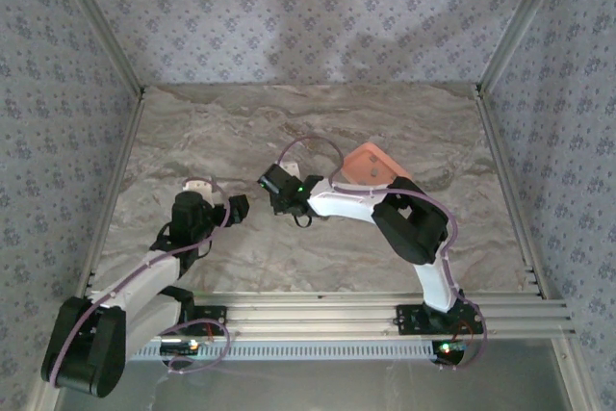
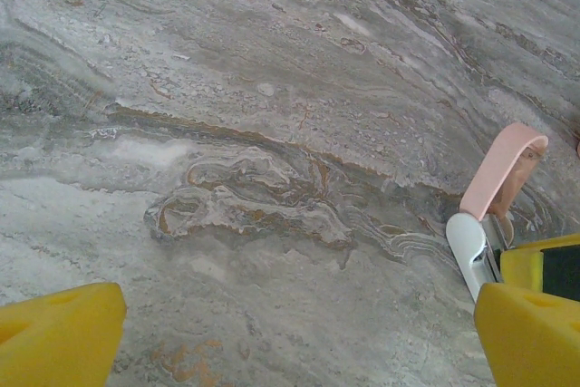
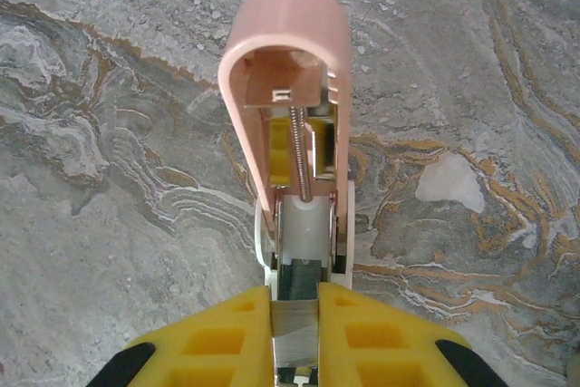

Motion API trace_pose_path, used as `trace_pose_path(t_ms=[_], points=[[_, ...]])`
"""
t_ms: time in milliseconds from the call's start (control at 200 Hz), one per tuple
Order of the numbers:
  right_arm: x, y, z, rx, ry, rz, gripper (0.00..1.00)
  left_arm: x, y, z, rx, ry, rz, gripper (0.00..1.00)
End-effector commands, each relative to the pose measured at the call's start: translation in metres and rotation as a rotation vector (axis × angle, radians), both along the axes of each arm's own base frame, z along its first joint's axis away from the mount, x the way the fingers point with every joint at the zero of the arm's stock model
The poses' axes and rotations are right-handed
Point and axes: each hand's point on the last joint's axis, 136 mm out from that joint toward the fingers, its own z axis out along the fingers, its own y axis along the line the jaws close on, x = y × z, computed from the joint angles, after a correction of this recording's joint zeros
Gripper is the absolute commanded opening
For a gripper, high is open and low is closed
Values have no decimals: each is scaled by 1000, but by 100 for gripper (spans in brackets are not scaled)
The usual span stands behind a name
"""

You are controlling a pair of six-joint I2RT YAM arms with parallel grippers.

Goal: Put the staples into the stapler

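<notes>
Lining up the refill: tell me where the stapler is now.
The stapler is near table centre, lid open, under the jaws of the right gripper, left of the pink tray in the top view.

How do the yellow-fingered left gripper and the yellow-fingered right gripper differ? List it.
The left gripper stands wide open; the right gripper is shut. The left gripper holds nothing; the right gripper clamps a strip of staples over the open pink-and-white stapler. Both have yellow fingers over the grey marbled table.
</notes>
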Motion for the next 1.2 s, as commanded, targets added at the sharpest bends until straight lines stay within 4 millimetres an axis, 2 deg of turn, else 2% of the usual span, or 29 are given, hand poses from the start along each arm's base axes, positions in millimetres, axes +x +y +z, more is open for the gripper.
trace_pose_path(t_ms=[0,125,380,535,850,1194], points=[[4,-8,-11,-35,23,-41,16,3,1,2,8,-20,-6,99],[7,-5,-4,-19,4,-33,16,3,1,2,7,-18,-6,98],[12,-1,28,14,-84,-2,15,5,-1,6,4,-24,-14,98],[11,-4,35,19,-109,-1,16,6,-2,6,-1,-23,-17,99],[12,-10,21,1,-79,-3,16,8,-4,3,-4,-14,-21,98],[13,-5,12,9,-53,6,15,12,-6,-2,-4,1,-26,98]])
